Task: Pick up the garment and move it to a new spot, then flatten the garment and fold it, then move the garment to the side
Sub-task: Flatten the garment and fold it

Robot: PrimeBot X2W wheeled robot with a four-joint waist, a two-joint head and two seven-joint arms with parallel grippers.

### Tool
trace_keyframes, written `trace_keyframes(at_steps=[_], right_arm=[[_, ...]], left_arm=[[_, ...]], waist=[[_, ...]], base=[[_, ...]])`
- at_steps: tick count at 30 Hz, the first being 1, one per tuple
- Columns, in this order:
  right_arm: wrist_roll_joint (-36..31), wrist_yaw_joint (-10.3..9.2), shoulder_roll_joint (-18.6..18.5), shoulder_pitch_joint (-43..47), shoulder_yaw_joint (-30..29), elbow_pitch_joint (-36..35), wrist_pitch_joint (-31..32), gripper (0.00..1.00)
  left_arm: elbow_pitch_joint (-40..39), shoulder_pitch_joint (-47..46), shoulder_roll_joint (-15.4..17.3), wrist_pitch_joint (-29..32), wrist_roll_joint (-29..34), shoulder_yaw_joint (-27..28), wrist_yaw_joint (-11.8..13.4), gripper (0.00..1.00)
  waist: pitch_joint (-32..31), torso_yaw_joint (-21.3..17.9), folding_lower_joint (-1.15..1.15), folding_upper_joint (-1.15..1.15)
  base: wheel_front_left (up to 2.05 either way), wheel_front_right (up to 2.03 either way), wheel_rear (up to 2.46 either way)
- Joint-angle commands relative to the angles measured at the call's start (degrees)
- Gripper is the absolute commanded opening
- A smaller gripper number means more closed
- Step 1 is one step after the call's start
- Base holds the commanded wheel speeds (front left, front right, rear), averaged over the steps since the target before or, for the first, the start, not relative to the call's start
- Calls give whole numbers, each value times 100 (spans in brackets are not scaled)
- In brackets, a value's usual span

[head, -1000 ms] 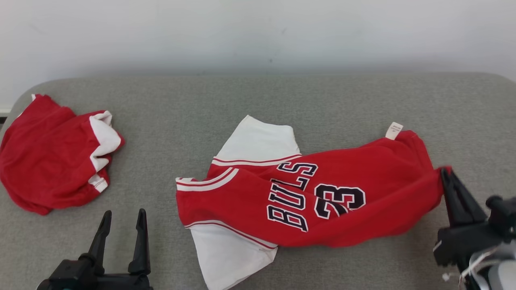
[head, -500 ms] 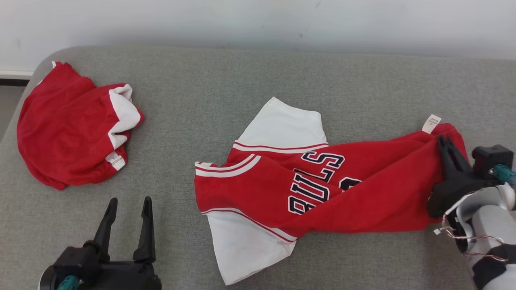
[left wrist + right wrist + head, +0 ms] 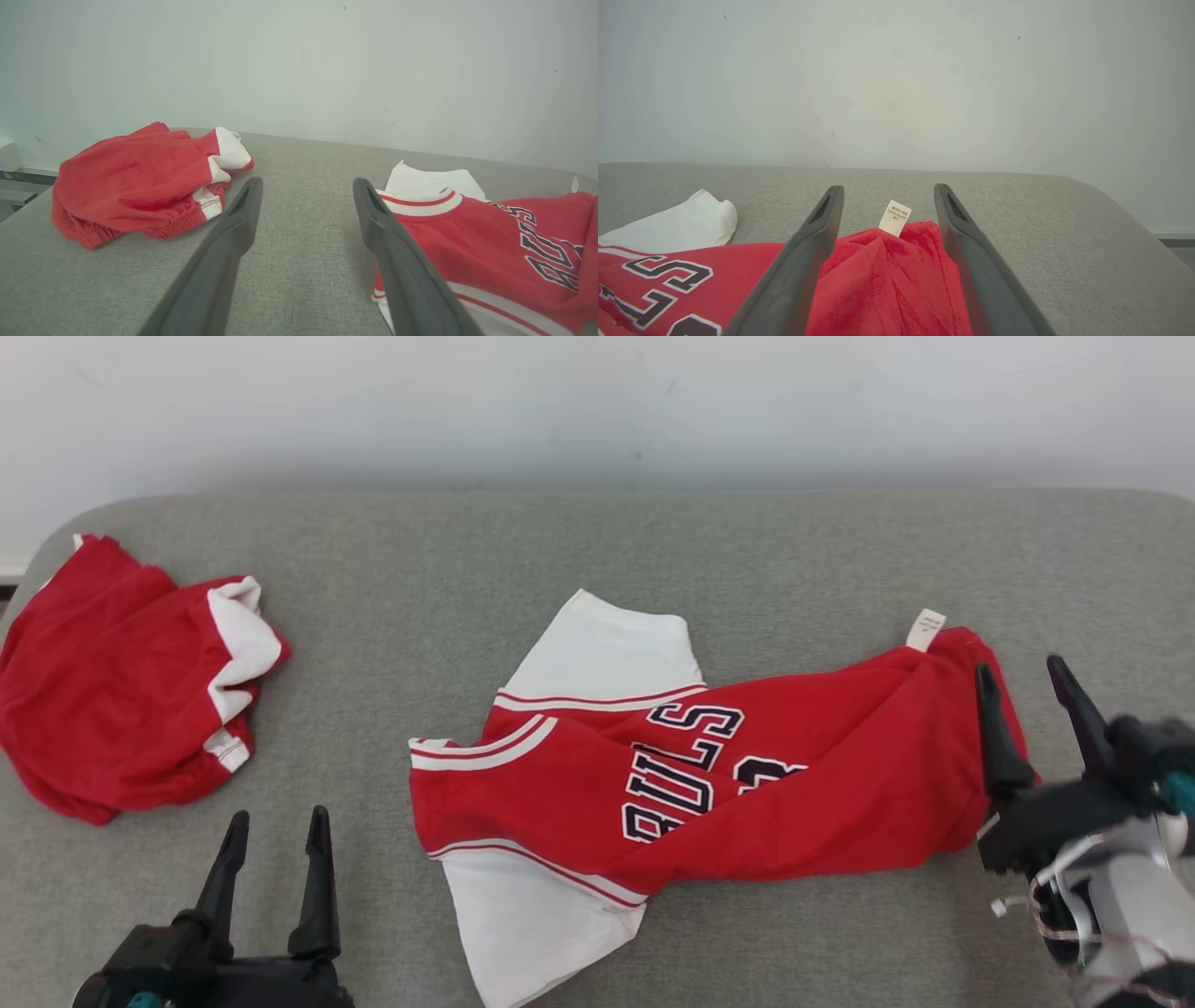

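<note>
Red-and-white jersey with dark lettering (image 3: 747,803): bunched, mid grey fabric pad (image 3: 597,551), hem (image 3: 943,709) toward right edge. Right gripper (image 3: 1018,665) spread, straddling hem; left gripper (image 3: 277,814) spread, idle at front edge. Judged: move done, flattening next; needs grips on opposite corners, pulled apart. Second ago right gripper pinched hem; now released.

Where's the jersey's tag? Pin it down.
In the head view, right side: the tag sticks up from the far right corner of the jersey, just ahead of the open right gripper.
</note>
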Motion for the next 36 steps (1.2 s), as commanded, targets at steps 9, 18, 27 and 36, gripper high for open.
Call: trace_keyframes(at_steps=[9,18,27,36], right_arm=[[-168,-15,243,1425,-334,-1535,-4,100],[-433,-16,595,2491,-534,-2519,-5,100],[-594,-16,928,3086,-671,-2942,-5,100],[-622,-16,926,3143,-706,-2817,-6,100]], left_arm=[[-46,263,4,-4,104,181,-2,100],[-97,428,4,-4,128,181,41,100],[-124,566,3,-4,154,232,64,100],[-161,681,3,-4,111,117,134,100]], waist=[[-336,-339,0,-1],[-558,-346,0,-1],[-724,-322,0,-1],[-738,-291,0,-1]], base=[[0,0,0],[0,0,0],[0,0,0],[0,0,0]])
